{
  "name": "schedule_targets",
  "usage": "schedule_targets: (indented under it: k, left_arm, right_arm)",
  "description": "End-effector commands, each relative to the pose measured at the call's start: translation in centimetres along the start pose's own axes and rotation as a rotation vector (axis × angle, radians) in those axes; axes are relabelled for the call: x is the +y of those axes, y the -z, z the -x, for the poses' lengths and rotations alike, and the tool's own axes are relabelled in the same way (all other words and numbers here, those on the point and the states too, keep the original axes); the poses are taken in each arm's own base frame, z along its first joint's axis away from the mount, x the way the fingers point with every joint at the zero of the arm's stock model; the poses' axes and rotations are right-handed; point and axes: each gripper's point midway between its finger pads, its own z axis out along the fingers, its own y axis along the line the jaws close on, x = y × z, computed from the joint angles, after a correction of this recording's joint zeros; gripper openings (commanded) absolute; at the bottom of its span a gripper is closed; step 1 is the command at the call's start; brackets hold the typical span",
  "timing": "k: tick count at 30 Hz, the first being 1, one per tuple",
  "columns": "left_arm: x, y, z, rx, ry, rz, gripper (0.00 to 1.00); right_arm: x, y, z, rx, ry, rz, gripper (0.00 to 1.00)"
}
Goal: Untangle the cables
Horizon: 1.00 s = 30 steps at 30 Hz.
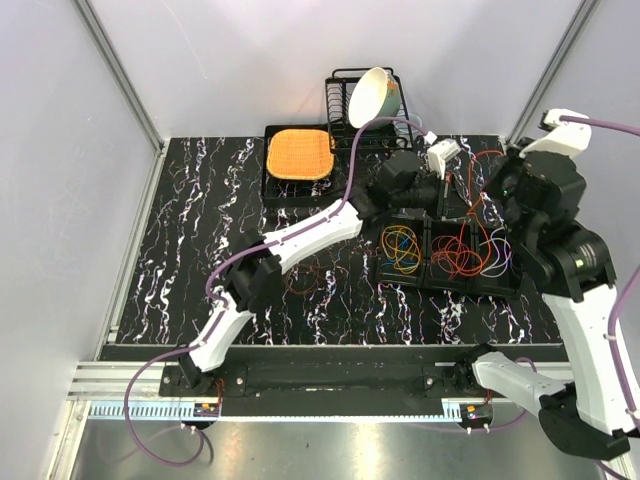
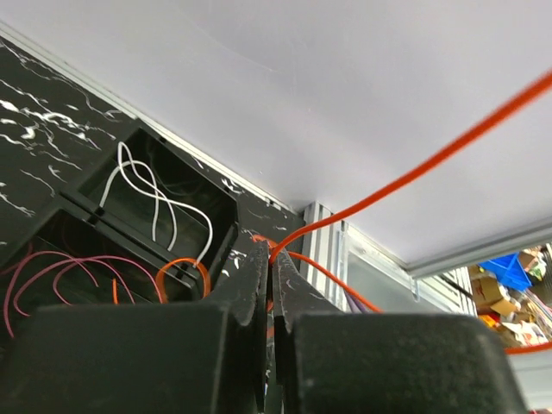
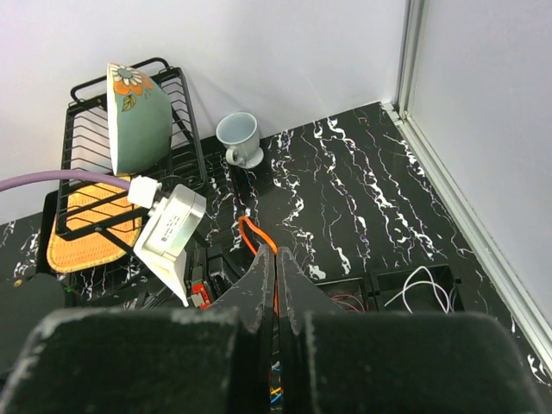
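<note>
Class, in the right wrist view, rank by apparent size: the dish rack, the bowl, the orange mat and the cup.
1. dish rack
2. bowl and orange mat: look alike, and the rack hides part of the mat, so unranked
3. cup, smallest

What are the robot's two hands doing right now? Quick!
Left hand: closed, pinching a slack orange cable.
Right hand: closed, gripping an orange cable loop.
</note>
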Motion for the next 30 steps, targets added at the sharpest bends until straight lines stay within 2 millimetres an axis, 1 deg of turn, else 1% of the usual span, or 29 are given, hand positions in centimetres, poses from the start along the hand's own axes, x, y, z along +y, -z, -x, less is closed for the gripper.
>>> schedule_targets:
  k: [1,5,8,10,11,12,13,14,15,16,17,18,20,21,22,23,24,25,26,27,28,29,30]
  left_arm:
    - [0.5,0.1,3.3,-0.112,-0.069,0.0,0.0]
    - [2.0,0.1,3.1,-0.108,-0.067,0.026,0.0]
    - [3.5,0.2,2.6,-0.1,-0.068,0.06,0.0]
    - [4.3,0.2,2.1,-0.089,-0.073,0.083,0.0]
    - [4.9,0.2,2.0,-0.091,-0.072,0.1,0.0]
    - [5.5,0.2,1.5,-0.083,-0.065,0.112,0.0]
    - [5.8,0.3,1.3,-0.081,-0.061,0.118,0.0]
    - [6.2,0.3,1.1,-0.081,-0.057,0.126,0.0]
    - [6.6,0.3,0.7,-0.073,-0.053,0.133,0.0]
    - [6.9,0.2,0.5,-0.068,-0.053,0.136,0.0]
    - [7.3,0.2,0.3,-0.065,-0.049,0.148,0.01]
    - [7.7,0.2,-0.2,-0.052,-0.043,0.158,0.03]
    - [8.1,0.2,-0.5,-0.047,-0.048,0.175,0.09]
    - [8.4,0.3,-0.8,-0.035,-0.037,0.194,0.15]
    - [8.7,0.5,-0.9,-0.031,-0.035,0.208,0.23]
    - [9.1,0.6,-0.9,-0.029,-0.038,0.227,0.33]
    - [9.4,0.9,-1.3,-0.011,-0.031,0.245,0.38]
    - [9.4,1.1,-1.2,-0.008,-0.031,0.26,0.43]
    - [9.6,1.5,-0.8,-0.013,-0.038,0.281,0.53]
    - [9.7,1.8,-1.2,0.008,-0.031,0.297,0.56]
    - [9.7,2.1,-1.2,0.014,-0.033,0.309,0.59]
    - [9.7,2.6,-0.8,0.011,-0.046,0.329,0.62]
    - [10.0,3.0,-1.4,0.037,-0.037,0.352,0.66]
  right_arm:
    - [1.5,-1.7,0.6,-0.029,-0.002,0.023,0.0]
    - [2.3,-3.2,-0.4,-0.007,0.015,0.022,0.0]
    - [2.4,-4.7,-1.9,0.031,0.017,0.01,0.0]
    - [2.2,-5.8,-3.4,0.072,0.012,0.019,0.0]
    - [2.1,-6.1,-3.8,0.085,-0.01,0.022,0.0]
    - [2.5,-6.6,-4.9,0.122,-0.019,0.058,0.0]
    - [1.6,-7.2,-5.3,0.135,-0.035,0.042,0.0]
    - [1.6,-7.4,-5.6,0.147,-0.058,0.053,0.0]
    - [1.8,-7.7,-6.8,0.181,-0.062,0.078,0.0]
    - [1.5,-8.1,-7.1,0.188,-0.068,0.075,0.0]
    - [1.4,-8.4,-8.1,0.209,-0.068,0.077,0.0]
    - [1.5,-8.5,-8.4,0.219,-0.07,0.084,0.0]
    - [1.3,-9.0,-9.9,0.253,-0.065,0.072,0.0]
    - [1.1,-9.1,-10.2,0.259,-0.067,0.068,0.0]
    - [1.1,-9.2,-10.6,0.265,-0.069,0.068,0.0]
    - [0.8,-9.4,-11.5,0.284,-0.072,0.058,0.0]
    - [0.6,-9.5,-11.9,0.291,-0.073,0.048,0.0]
    - [0.3,-9.6,-12.2,0.297,-0.073,0.038,0.0]
    - [-0.3,-9.7,-13.0,0.31,-0.071,0.011,0.0]
    - [-0.8,-9.8,-13.5,0.318,-0.071,-0.008,0.0]
    - [-1.1,-9.8,-13.6,0.317,-0.077,-0.017,0.0]
    - [-1.6,-9.8,-14.3,0.33,-0.084,-0.035,0.0]
    - [-2.1,-9.8,-14.4,0.332,-0.089,-0.054,0.0]
